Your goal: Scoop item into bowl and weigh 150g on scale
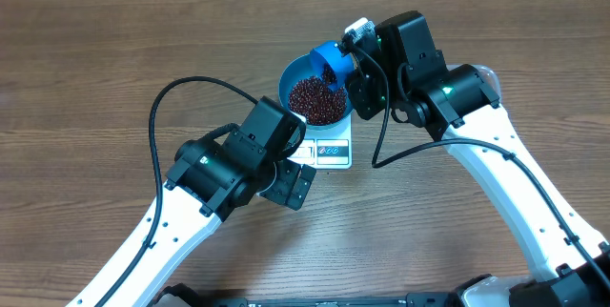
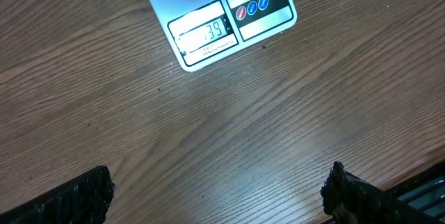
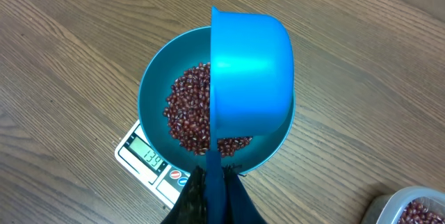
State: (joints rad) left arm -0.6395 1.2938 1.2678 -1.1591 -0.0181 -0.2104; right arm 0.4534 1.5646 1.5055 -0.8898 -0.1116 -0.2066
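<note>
A small blue scoop (image 3: 250, 71) hangs tipped on its side above the brown wood-grain table (image 2: 222, 133). A clear tub (image 3: 382, 202) shows partly, lower right in the right wrist view.

This looks like a robotics lab workstation. Two white-and-black robot arms, the left arm (image 1: 181, 221) and the right arm (image 1: 505, 164), reach in over a plain wood-grain desk (image 1: 95, 59). A black cable (image 1: 195, 80) loops loose above the desk, and a green status light (image 1: 445, 89) glows on the right arm. The things on the desk read as test props: a small white scale (image 1: 334, 152) with a digital display, a blue bowl (image 1: 283, 83) of beans (image 1: 317, 99), a blue scoop (image 1: 331, 59), and a clear tub (image 3: 410, 206) holding more beans.
</note>
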